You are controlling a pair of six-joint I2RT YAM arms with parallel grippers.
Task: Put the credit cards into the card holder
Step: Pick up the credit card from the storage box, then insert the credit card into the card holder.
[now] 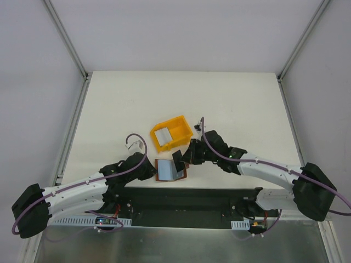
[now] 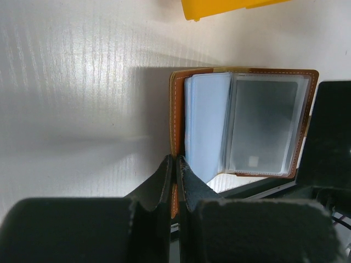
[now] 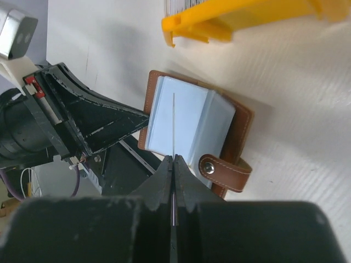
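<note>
Two arms over a white table (image 1: 219, 98): left arm (image 1: 77, 192) and right arm (image 1: 269, 171), bases at the near edge, both reaching inward, wrists close together near the table's middle front. Next in size, a yellow bin (image 1: 182, 130), just beyond the wrists, open side up, with a stack of pale cards (image 1: 162, 133) lying at its left end; white card edges also in sight over the bin's rim at the top of the right wrist view. Just nearer than the bin, close to it but apart: the holder (image 1: 171, 170), lying open on the table near the front edge, brown stitched leather border around clear sleeves (image 2: 208, 126), some lifted like pages. Then the left gripper (image 2: 174, 167), fingers narrow, pinched on the holder's brown left edge; from the right wrist, a black wedge meeting that leather rim. Opposite, the right gripper (image 3: 173, 164), over the holder's right part, fingers pressed almost together on one card (image 3: 173, 123), turned edge-on to the wrist camera and visible only as a thin pale line against the sleeves. Contact between that card and the sleeves: cannot tell. Smallest, a brown snap tab (image 3: 226, 171) with a metal stud, curling off the holder's edge, just beside the right fingertips.
</note>
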